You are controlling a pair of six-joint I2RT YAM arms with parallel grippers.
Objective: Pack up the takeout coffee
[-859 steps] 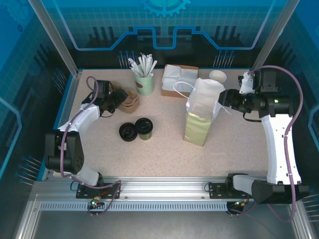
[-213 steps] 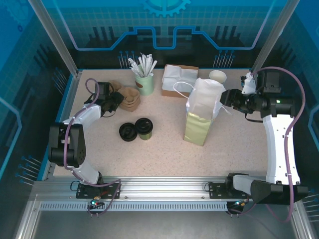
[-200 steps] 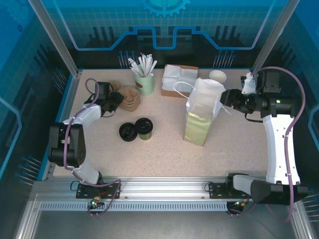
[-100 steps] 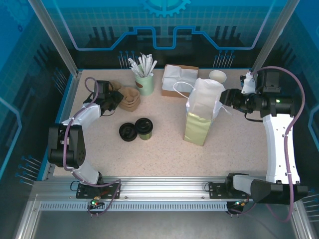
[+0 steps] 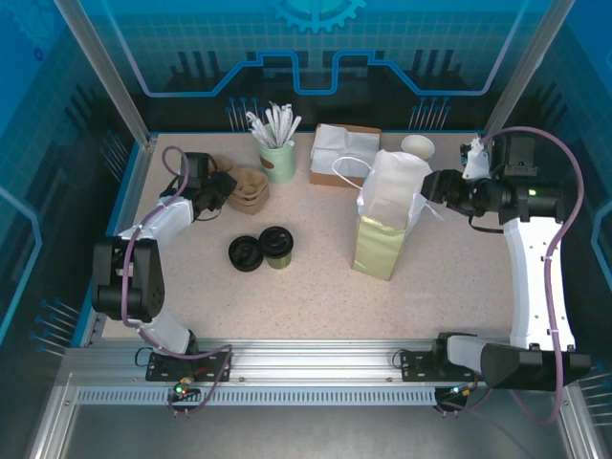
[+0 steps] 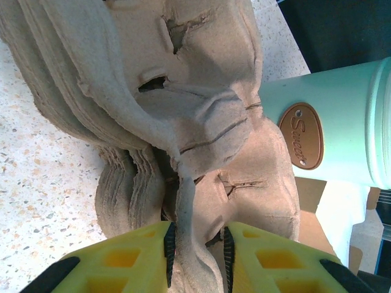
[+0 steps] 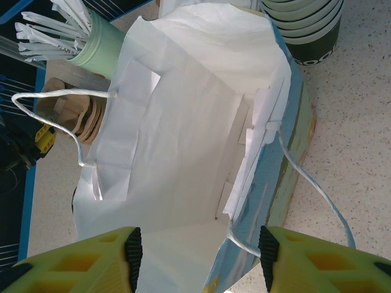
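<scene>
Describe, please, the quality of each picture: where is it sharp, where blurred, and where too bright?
Top external view: even light, sharp, only short faint shadows beside the white bag and the takeout coffee. Left wrist view: the cardboard carriers are crisp, the left pincer at the bottom edge looks softer. Right wrist view: the bag's inside is very bright, its folds faint.

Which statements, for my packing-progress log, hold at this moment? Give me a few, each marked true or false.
1. The takeout coffee is inside the white paper bag. False: it stands on the table, left of the bag.
2. The bag stands upright, mouth open. True.
3. The left hand is at the cardboard carrier stack. True.
4. The right hand holds the coffee. False: it is open at the bag's mouth.
</scene>
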